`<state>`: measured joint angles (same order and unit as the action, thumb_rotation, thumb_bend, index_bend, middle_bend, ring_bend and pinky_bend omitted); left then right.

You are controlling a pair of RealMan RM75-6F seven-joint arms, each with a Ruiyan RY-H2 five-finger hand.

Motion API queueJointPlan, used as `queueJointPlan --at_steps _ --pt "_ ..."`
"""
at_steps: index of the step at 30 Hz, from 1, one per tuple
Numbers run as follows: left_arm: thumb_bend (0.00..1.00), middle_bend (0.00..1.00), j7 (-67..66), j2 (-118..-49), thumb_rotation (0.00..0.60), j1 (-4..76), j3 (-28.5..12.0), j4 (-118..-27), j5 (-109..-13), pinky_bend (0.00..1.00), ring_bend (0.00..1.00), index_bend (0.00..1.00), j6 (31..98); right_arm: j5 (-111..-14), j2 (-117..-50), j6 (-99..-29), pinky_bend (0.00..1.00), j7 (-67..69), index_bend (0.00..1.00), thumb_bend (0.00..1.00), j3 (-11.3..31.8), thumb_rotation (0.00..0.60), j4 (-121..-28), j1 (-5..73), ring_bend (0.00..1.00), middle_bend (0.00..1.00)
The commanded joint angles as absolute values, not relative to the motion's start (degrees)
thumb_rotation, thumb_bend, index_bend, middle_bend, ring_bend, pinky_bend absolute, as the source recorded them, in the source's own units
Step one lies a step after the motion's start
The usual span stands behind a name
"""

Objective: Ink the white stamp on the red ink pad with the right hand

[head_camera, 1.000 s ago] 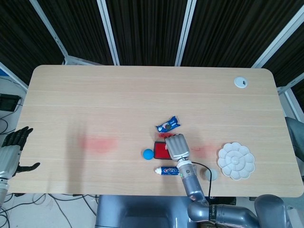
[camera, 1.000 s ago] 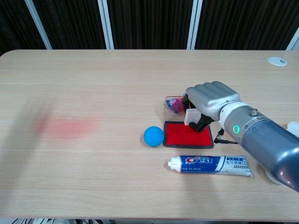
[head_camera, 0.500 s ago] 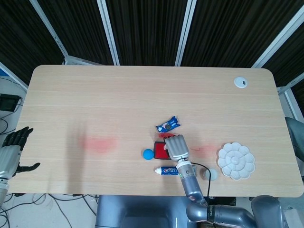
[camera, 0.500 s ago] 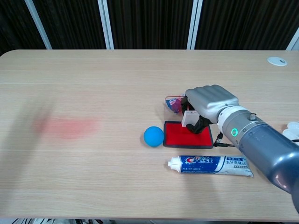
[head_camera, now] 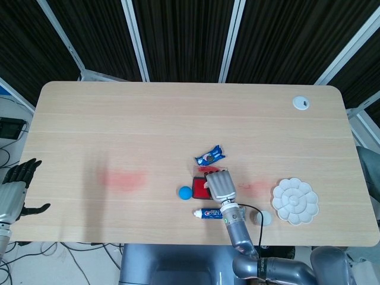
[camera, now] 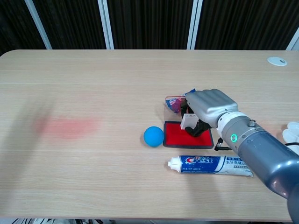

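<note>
A long light-wood table (head_camera: 178, 119) with rounded corners fills the middle of the room, its grain running lengthwise and a faint reddish smear (head_camera: 123, 179) on its left half. A white cable grommet (head_camera: 301, 103) sits near its far right corner. Behind it hang dark ribbed panels (head_camera: 184, 35) split by slanting white frame bars (head_camera: 135, 40). Cables (head_camera: 35, 252) trail on the pale floor beneath the left edge
</note>
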<state>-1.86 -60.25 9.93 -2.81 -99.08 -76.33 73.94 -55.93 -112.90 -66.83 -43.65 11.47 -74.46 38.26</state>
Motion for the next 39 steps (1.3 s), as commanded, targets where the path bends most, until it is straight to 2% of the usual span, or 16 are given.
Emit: queueJointPlan --at_steps 1,39 --pt "0.02 0.0 -1.9 -60.2 0.6 9.9 -2.8 -99.1 -76.3 0.0 0.0 0.0 73.9 -56.0 -113.3 -66.6 0.57 -43.4 0.8 0.67 11.3 0.6 -73.9 38.1 0.55 0.66" --pt "0.02 0.0 -2.0 -60.3 0.6 9.9 -2.8 -99.1 -76.4 0.0 0.0 0.0 74.2 -58.3 -112.7 -67.8 0.57 -43.6 0.81 0.67 12.1 0.6 -76.0 37.6 0.55 0.67"
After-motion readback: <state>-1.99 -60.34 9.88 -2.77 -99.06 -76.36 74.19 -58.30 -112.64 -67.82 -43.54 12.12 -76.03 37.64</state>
